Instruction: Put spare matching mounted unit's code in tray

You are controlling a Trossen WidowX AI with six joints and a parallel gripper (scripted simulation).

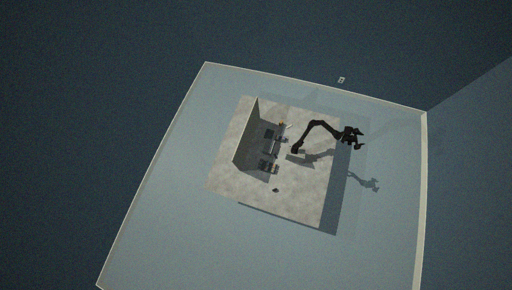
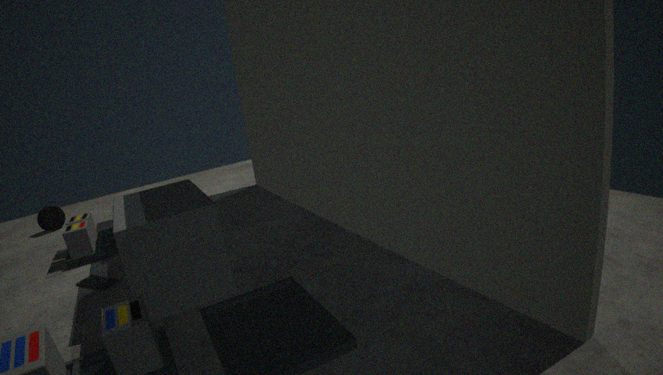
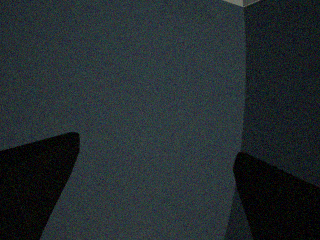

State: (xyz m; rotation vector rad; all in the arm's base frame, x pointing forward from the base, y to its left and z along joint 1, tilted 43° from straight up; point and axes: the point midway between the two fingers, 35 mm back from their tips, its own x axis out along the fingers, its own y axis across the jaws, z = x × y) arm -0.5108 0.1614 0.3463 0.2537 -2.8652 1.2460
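My gripper (image 1: 363,139) (image 3: 159,152) is open and empty, raised at the right, beyond the light table top (image 1: 305,201) and far from the units. A grey block (image 2: 132,346) with blue, yellow and black stripes stands near the front of the exterior view. Another block (image 2: 53,355) with two blue stripes and a red one is cut off at its lower left. A farther grey block (image 2: 80,244) has yellow, black and red marks. A dark square (image 1: 268,133) (image 2: 279,325) lies near the wall; I cannot tell whether it is the tray. Which unit is mounted, and its printed code, are unclear.
A tall upright panel (image 1: 247,133) (image 2: 418,139) stands behind the units and shades them. A black ball (image 2: 51,218) stands beyond the farther block. A small orange object (image 1: 281,122) and a short white piece (image 1: 289,125) lie near the panel's upper end.
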